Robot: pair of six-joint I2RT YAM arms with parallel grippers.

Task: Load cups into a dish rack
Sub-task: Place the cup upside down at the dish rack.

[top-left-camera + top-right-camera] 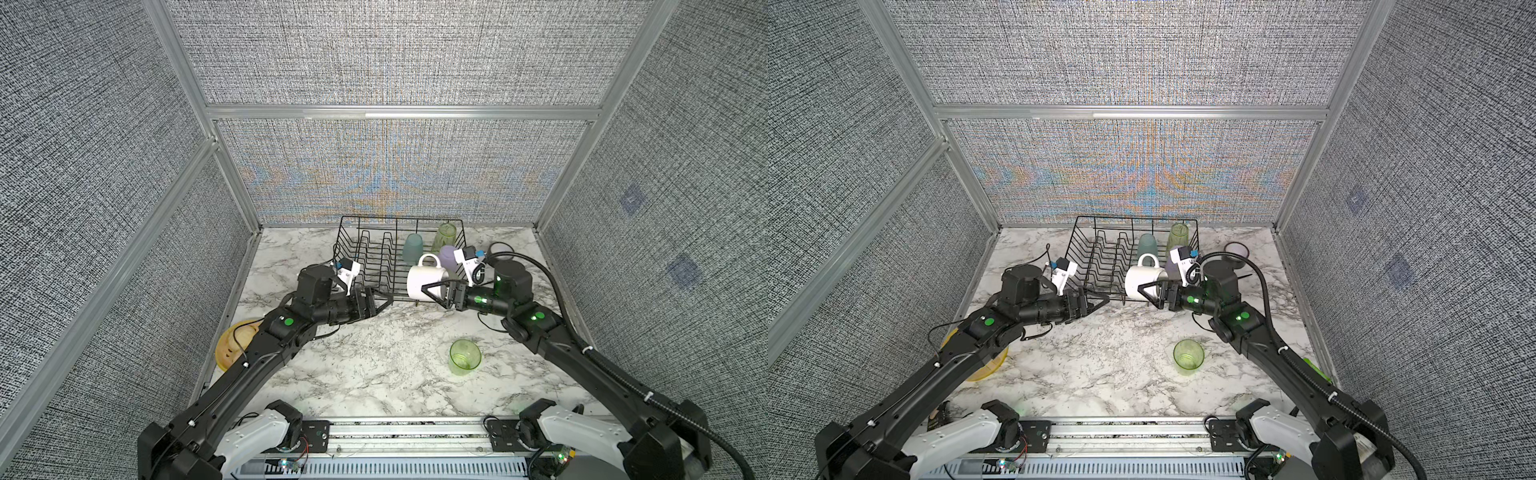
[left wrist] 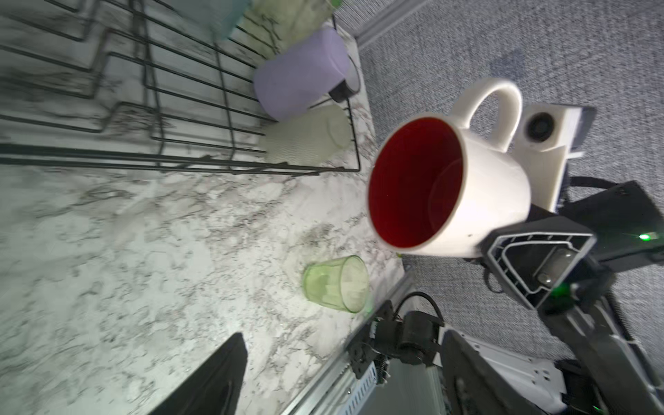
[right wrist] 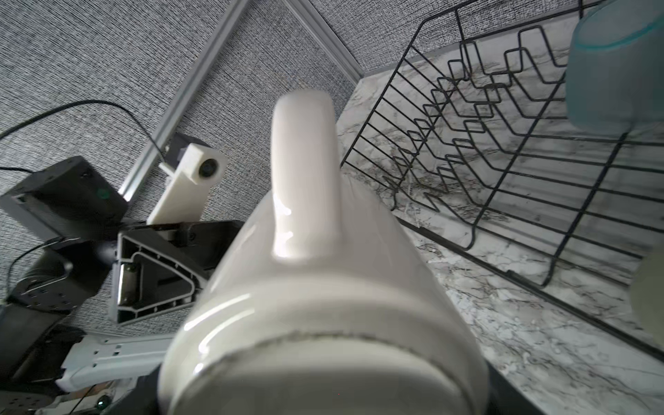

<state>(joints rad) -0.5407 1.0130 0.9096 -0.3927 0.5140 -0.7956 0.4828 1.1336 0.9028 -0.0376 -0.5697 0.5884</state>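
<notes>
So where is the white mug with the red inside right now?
In both top views the white mug hangs sideways in the right end effector, at the dish rack's near edge on the right, just in front of the lilac cup.

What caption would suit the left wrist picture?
Right gripper holds a white mug near the rack; a green cup sits on the table.

Yellow plate (image 1: pixel 228 349) half hidden under left arm (image 1: pixel 291 332). Teal cup (image 3: pixel 611 72) cut by frame edge; lilac cup (image 1: pixel 448 254) partly hidden.
</notes>
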